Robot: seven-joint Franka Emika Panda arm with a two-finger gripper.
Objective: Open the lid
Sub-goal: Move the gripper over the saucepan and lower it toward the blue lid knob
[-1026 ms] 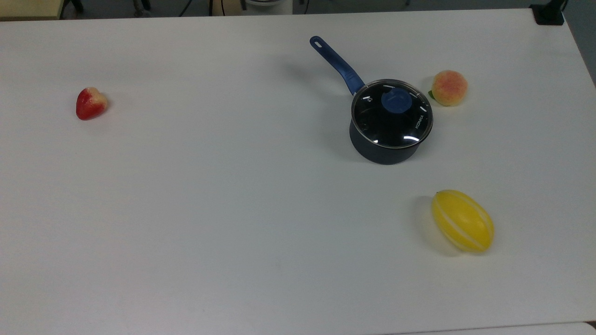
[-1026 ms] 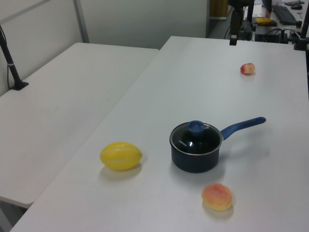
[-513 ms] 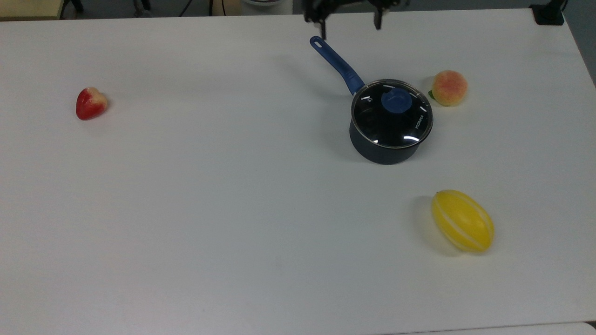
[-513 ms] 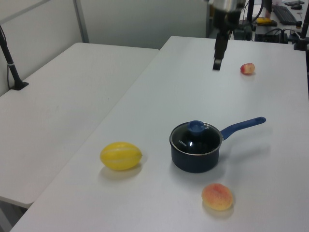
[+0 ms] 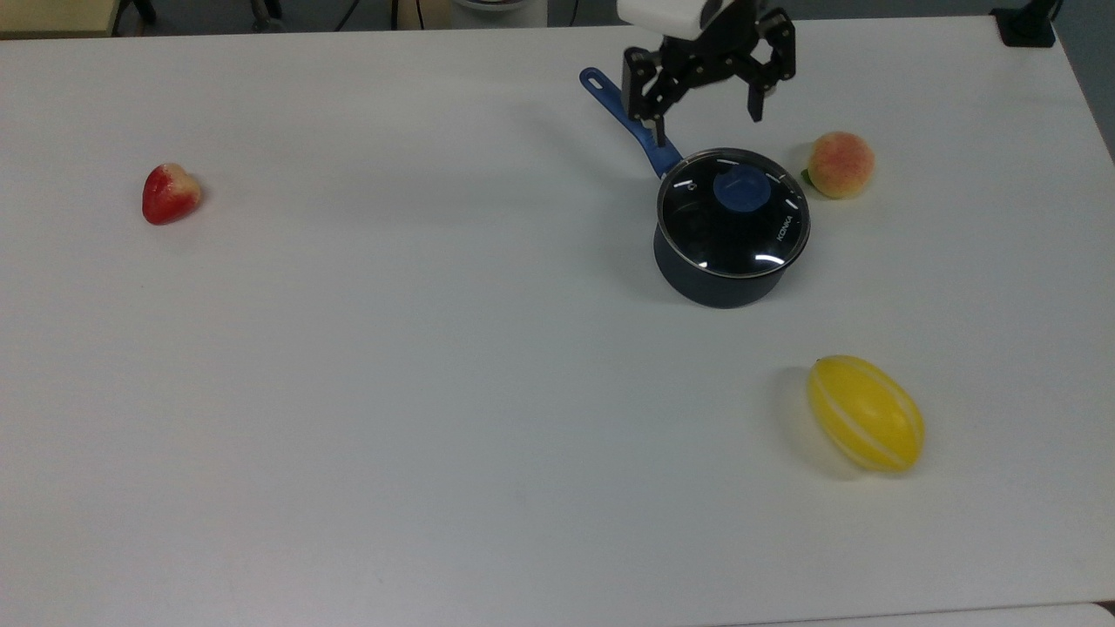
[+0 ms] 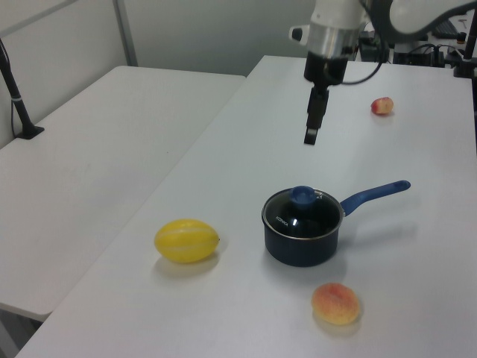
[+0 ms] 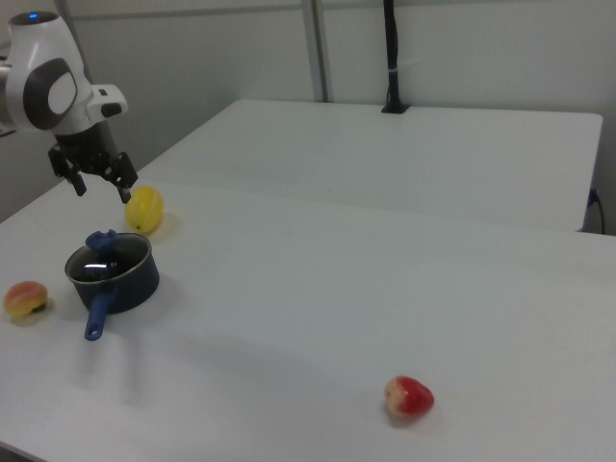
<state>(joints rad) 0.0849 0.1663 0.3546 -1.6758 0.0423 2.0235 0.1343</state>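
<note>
The lid [image 5: 733,228], clear glass with a metal rim and a blue knob [image 5: 740,189], sits flat on a dark saucepan [image 5: 710,283] whose blue handle [image 5: 610,94] points toward the top view's upper left. My gripper [image 5: 707,126] hangs in the air above the table just beyond the pan, over the root of the handle, open with its fingers spread wide and nothing between them. In the left view the gripper [image 6: 311,134] is well above and behind the lid [image 6: 303,211]. The right view shows the gripper [image 7: 103,192] above the lid [image 7: 108,255].
A peach [image 5: 840,164] lies close to the pan on the top view's right. A yellow melon [image 5: 865,424] lies nearer the front edge, and a red strawberry [image 5: 170,192] far to the left. A black clamp [image 5: 1028,26] sits at the table's back right corner.
The arm came in from the table's far edge and moved down and toward the saucepan, its fingers spread. Pan, lid and fruit have not moved.
</note>
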